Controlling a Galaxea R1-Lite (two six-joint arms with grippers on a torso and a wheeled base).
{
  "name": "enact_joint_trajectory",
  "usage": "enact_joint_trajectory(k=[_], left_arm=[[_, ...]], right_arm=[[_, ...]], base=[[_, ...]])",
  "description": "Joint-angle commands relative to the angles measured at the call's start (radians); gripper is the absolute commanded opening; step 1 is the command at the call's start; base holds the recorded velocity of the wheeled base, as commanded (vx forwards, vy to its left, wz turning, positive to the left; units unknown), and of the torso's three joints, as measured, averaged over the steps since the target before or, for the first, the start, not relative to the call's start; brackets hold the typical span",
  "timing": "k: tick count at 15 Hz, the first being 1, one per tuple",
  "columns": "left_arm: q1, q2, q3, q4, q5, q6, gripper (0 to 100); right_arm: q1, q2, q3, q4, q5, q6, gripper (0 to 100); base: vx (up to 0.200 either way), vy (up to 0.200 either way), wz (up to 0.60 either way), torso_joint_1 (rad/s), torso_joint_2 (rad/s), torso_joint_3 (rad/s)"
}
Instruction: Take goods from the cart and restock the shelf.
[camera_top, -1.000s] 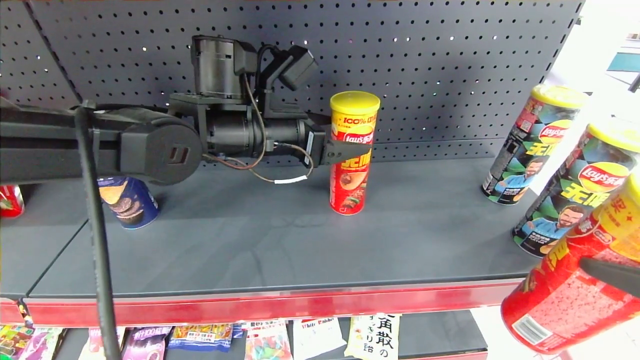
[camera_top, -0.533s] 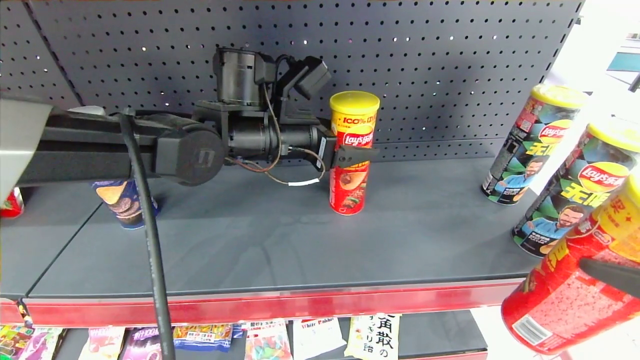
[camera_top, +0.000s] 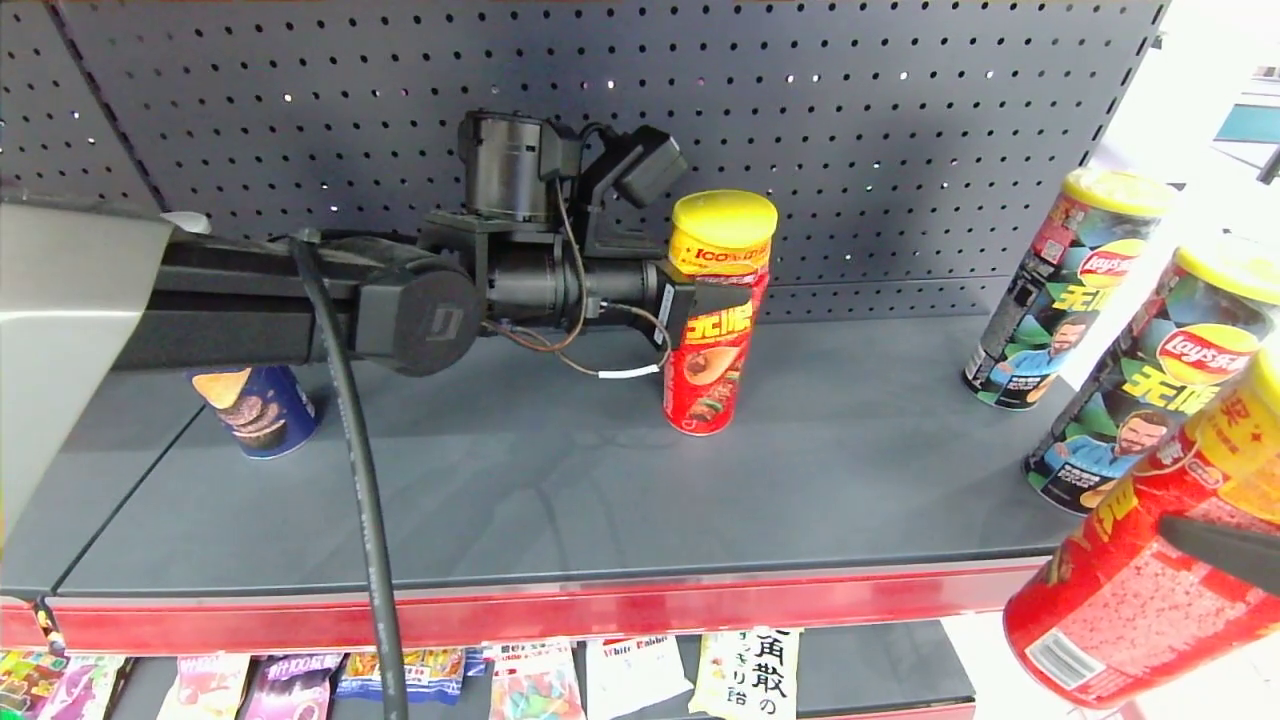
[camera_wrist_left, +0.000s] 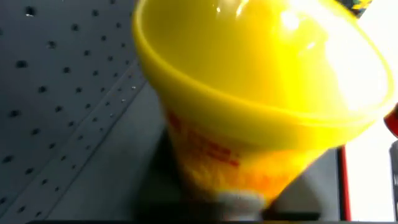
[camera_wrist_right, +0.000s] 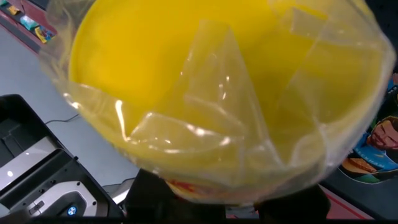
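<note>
My left fingers (camera_top: 708, 298) are clamped around the red can (camera_top: 705, 375), one dark, flat finger lying across its printed front just under the yellow band. The can is a tall, slim cylinder with a glossy red wrapper and a smooth yellow plastic lid. It stands at the middle of the shelf (camera_top: 520, 500), close to the back, and leans a little with its top toward my right. I cannot tell whether its base rests fully on the deck. Through my left wrist camera the lid (camera_wrist_left: 261, 56) shows as a broad, shiny yellow disc with a raised rim.

My right fingers (camera_top: 1225, 548) grip a second red can (camera_top: 1120, 600), held tilted in the air in front of the shelf's right corner, lid end up. Its yellow lid (camera_wrist_right: 217, 87) is covered by crinkled clear film.

The shelf deck is matte grey sheet metal with a glossy red strip along its front edge. Behind it rises a grey pegboard (camera_top: 900, 120), punched with regular rows of small round holes.

At the right end stand two green-and-black cans (camera_top: 1060, 290) (camera_top: 1150, 380) with yellow lids. A short dark-blue tub (camera_top: 255, 410) sits at the left, well apart from my can. Soft, bright snack packets (camera_top: 520, 680) line the shelf below.
</note>
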Motion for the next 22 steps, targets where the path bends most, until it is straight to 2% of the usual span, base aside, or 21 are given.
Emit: enact_joint_trajectory(k=[1, 5, 8, 13, 22], left_arm=[[-0.003, -0.001, 0.003, 0.0, 0.0, 0.0, 0], [0.004, -0.039, 0.031, 0.003, -0.029, -0.002, 0], [0.002, -0.133, 0.125, 0.004, -0.078, -0.014, 0], [-0.001, -0.245, 0.313, -0.002, -0.111, -0.013, 0], [-0.013, -0.292, 0.421, -0.003, -0.132, -0.008, 0]], right_arm=[[-0.006, 0.0, 0.0, 0.0, 0.0, -0.002, 0], [-0.006, 0.002, -0.005, 0.0, 0.0, 0.0, 0], [-0.006, 0.008, -0.006, 0.0, 0.0, 0.0, 0], [-0.006, 0.01, -0.008, 0.0, 0.0, 0.0, 0], [-0.006, 0.008, -0.006, 0.0, 0.0, -0.002, 0]], base=[[0.0, 0.0, 0.0, 0.0, 0.0, 0.0], [0.0, 0.0, 0.0, 0.0, 0.0, 0.0], [0.0, 0.0, 0.0, 0.0, 0.0, 0.0], [0.0, 0.0, 0.0, 0.0, 0.0, 0.0], [0.0, 0.0, 0.0, 0.0, 0.0, 0.0]])
